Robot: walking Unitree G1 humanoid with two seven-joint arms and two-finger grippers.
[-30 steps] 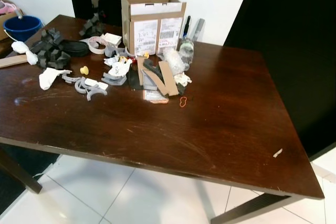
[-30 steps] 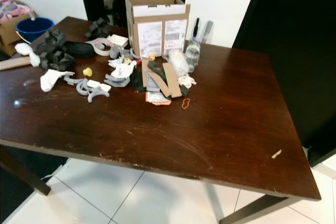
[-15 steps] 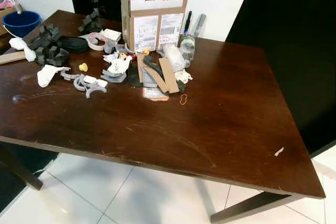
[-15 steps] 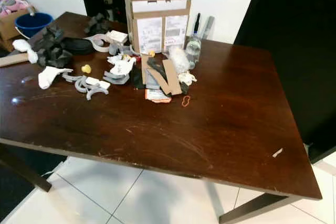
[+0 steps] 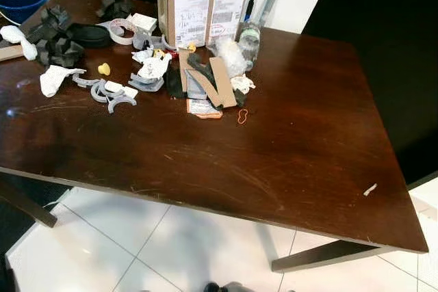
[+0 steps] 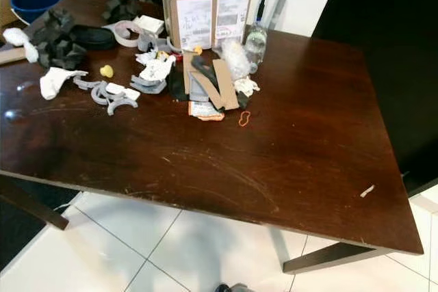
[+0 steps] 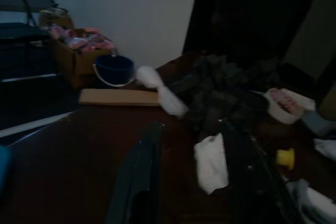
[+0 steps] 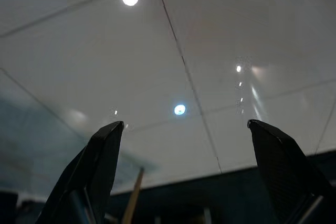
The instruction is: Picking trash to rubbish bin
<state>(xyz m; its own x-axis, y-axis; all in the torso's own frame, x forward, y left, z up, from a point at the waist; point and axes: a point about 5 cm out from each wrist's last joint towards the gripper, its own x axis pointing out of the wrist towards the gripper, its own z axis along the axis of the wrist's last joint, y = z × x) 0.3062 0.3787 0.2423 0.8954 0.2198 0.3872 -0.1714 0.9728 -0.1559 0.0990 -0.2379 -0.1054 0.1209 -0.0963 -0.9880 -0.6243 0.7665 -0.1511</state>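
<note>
The trash lies in a loose heap on the table, toward its far left part, in front of an open cardboard box that stands at the far edge. The heap includes a white tissue near the left edge, grey curved scraps, a small yellow piece, a cardboard strip, a plastic bottle beside the box, and an orange rubber band just clear of the heap on its near side. Black foam blocks sit at the far left corner. A small white scrap lies well apart near the right edge. A blue bucket stands beyond the far left corner; whether it is the bin cannot be told. The likely risks: the pieces overlap, so a grasp may drag neighbours along or push them off the left edge; flat items such as the rubber band and the strip give the fingers little to catch; the light tissue may slip out in transit. The left gripper is level with the table near its left edge, fingers spread apart, holding nothing, with the tissue just ahead between them. The right gripper is wide open, empty, and points at the tiled floor.
</note>
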